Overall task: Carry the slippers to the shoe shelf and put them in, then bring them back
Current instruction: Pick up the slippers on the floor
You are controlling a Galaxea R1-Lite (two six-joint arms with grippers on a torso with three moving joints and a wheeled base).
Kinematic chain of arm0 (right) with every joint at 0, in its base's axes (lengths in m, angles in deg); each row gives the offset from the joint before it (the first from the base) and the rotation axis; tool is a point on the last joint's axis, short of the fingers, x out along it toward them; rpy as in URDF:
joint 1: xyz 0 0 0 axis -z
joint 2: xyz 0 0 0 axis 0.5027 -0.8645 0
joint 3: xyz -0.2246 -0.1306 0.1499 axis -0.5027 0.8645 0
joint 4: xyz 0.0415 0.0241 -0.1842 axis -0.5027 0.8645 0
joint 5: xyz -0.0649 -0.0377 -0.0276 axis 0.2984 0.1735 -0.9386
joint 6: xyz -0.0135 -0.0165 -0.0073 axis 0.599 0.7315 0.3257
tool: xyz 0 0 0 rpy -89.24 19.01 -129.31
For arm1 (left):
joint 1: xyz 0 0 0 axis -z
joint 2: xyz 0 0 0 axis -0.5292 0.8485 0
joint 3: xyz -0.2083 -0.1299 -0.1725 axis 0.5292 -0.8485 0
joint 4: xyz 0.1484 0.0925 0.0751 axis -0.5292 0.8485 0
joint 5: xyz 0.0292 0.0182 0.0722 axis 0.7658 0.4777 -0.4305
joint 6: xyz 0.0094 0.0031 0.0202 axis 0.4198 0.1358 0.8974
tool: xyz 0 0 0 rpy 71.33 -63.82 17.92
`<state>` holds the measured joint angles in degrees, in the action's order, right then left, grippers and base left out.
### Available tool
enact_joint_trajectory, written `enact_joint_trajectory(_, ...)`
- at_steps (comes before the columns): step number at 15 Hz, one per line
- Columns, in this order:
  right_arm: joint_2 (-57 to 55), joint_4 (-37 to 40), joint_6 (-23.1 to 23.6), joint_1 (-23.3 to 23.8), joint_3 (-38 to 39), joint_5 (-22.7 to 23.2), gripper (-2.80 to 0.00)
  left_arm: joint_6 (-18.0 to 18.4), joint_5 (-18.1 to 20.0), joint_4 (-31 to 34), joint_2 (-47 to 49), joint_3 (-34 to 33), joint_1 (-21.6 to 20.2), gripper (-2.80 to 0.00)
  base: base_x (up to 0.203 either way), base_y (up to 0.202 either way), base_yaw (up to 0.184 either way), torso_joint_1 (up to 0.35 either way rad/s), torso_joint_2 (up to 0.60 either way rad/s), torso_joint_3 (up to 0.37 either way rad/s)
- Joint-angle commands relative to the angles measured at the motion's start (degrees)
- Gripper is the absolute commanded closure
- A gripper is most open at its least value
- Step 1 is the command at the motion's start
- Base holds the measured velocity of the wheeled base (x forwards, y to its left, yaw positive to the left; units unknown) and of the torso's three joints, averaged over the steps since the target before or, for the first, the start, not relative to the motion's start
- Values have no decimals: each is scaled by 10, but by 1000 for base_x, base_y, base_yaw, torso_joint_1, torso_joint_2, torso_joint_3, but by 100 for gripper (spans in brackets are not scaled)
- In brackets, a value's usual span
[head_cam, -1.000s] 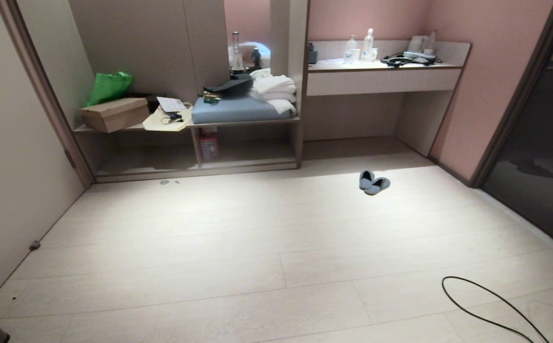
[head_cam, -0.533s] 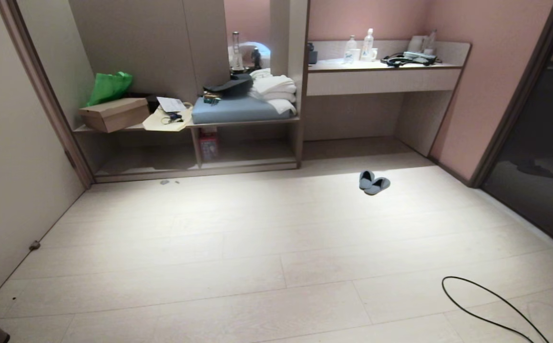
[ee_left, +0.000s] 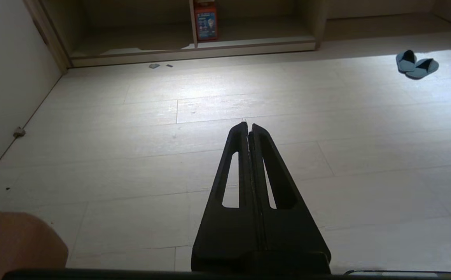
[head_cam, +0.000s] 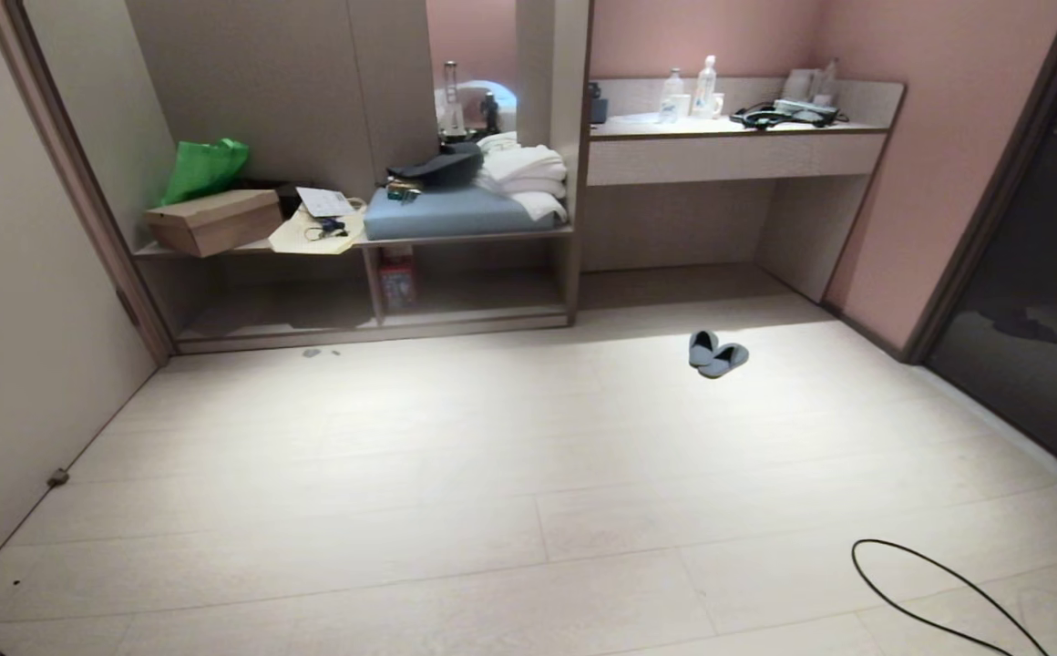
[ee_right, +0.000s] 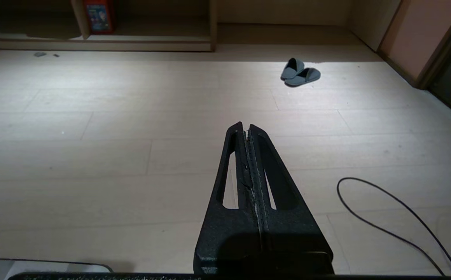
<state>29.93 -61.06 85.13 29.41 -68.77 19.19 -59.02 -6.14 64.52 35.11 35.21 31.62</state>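
The slippers (head_cam: 717,353) lie side by side and touching on the pale floor (head_cam: 492,474), in front of the open recess under the pink-walled counter (head_cam: 733,146) and well apart from the robot; nothing has hold of them yet; the shoe shelf (head_cam: 478,287), the narrower low cubby of the taupe built-in unit, sits off to their left with a red carton (head_cam: 398,281) standing at its left edge beside the divider; the wider cubby (head_cam: 264,301) lies further left; both arms hang low and idle, out of the head view; the left end effector (ee_left: 249,130) has its fingers pressed together over bare floor, and the right end effector (ee_right: 246,128) is likewise pressed together and holds nothing; a loop of black cable (head_cam: 938,583) lies on the floor to the robot's right; this looks to me like the very first step, the approach; the next move should be driving up to the slippers, clear of that cable, then spreading the fingers and bending down to reach the pair.
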Motion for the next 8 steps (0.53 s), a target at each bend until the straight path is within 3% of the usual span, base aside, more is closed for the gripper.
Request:
enact_joint_trajectory(1, 0, 0, 0, 0, 0, 0, 0, 0, 0, 0, 1, 0, 0, 0, 201, 0, -3, 5, 0, 0)
enact_joint_trajectory(8, 0, 0, 0, 0, 0, 0, 0, 0, 0, 1, 0, 0, 0, 0, 196, 0, 0, 1, 2, 2)
